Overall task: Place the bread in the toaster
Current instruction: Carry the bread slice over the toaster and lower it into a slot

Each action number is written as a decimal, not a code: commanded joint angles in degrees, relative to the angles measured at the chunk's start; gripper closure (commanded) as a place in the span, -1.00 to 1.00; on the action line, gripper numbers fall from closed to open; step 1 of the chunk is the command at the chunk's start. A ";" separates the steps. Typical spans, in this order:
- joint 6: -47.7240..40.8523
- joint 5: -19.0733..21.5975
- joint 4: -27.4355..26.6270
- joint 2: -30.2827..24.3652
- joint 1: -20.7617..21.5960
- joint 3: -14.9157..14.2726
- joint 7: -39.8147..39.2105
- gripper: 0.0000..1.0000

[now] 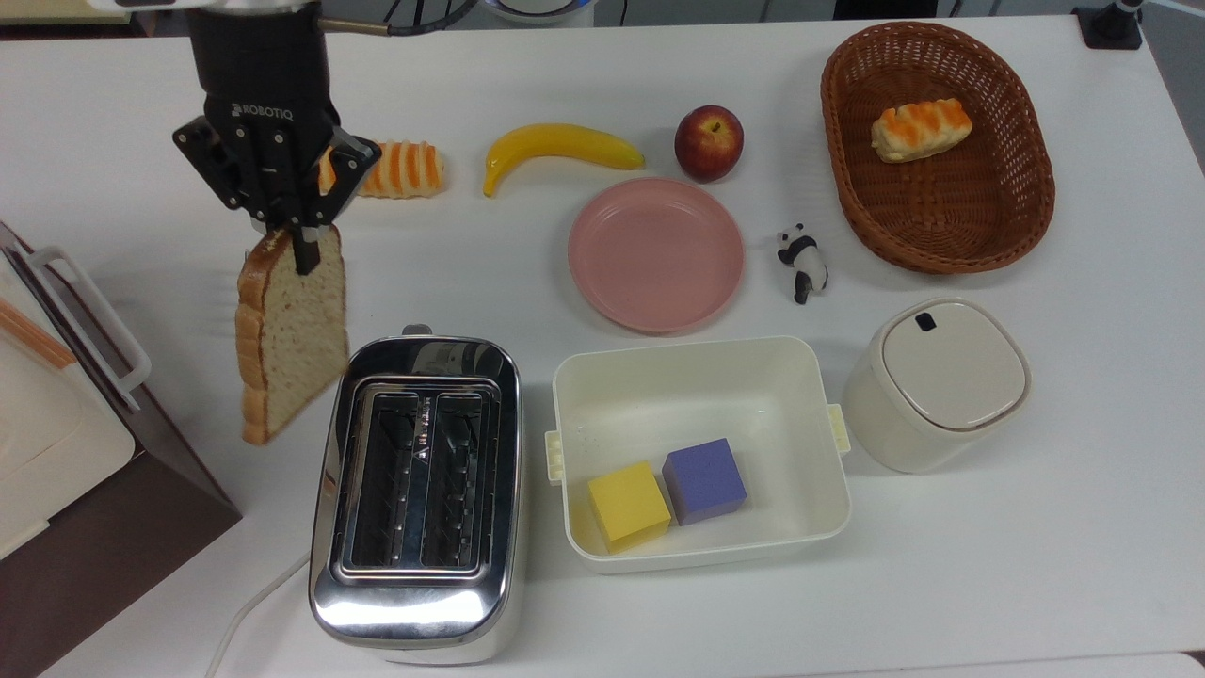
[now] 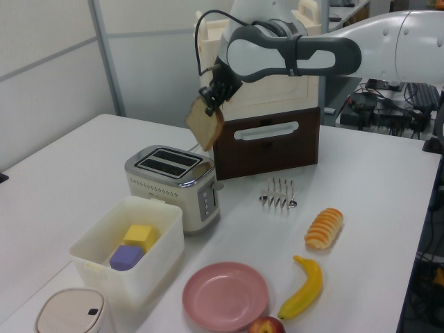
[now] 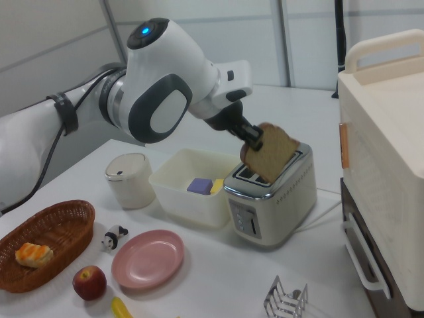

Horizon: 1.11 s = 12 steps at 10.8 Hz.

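The bread [image 1: 287, 339], a tan slice with a brown crust, hangs tilted in the air with my gripper [image 1: 299, 245] shut on its upper edge. In the top view it sits just off the left side of the chrome toaster [image 1: 419, 621], whose two dark slots face up and are empty. The left view has the bread [image 2: 206, 123] under the gripper [image 2: 210, 104], above the far end of the toaster [image 2: 173, 184]. From the right view the bread [image 3: 271, 152] is higher than the top of the toaster [image 3: 278, 195], still held by the gripper [image 3: 254, 137].
A wire toast rack [image 2: 277, 195] stands beyond the toaster. A cream tub [image 1: 701, 363] with two cubes sits on the top view's right of it, then a white canister [image 1: 932, 381]. A brown-and-cream cabinet [image 1: 56, 452] stands close on the left. Farther off lie a pink plate [image 1: 656, 254], a banana [image 1: 560, 146] and a striped roll [image 1: 400, 169].
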 commanded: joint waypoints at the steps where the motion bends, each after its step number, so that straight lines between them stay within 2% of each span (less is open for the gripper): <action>1: 4.62 3.70 0.40 1.39 3.55 -0.16 3.58 1.00; 4: 6.81 3.79 0.49 4.72 6.80 -0.16 6.30 1.00; 8: 7.08 3.09 0.49 7.54 7.86 -0.77 5.61 0.95; 9: 7.08 3.18 0.49 7.81 7.86 -0.77 5.26 -0.57; 10: 7.08 2.83 0.40 7.90 7.95 -0.77 4.90 -1.00; 12: 6.56 2.83 0.40 7.29 8.13 -0.95 5.34 -1.00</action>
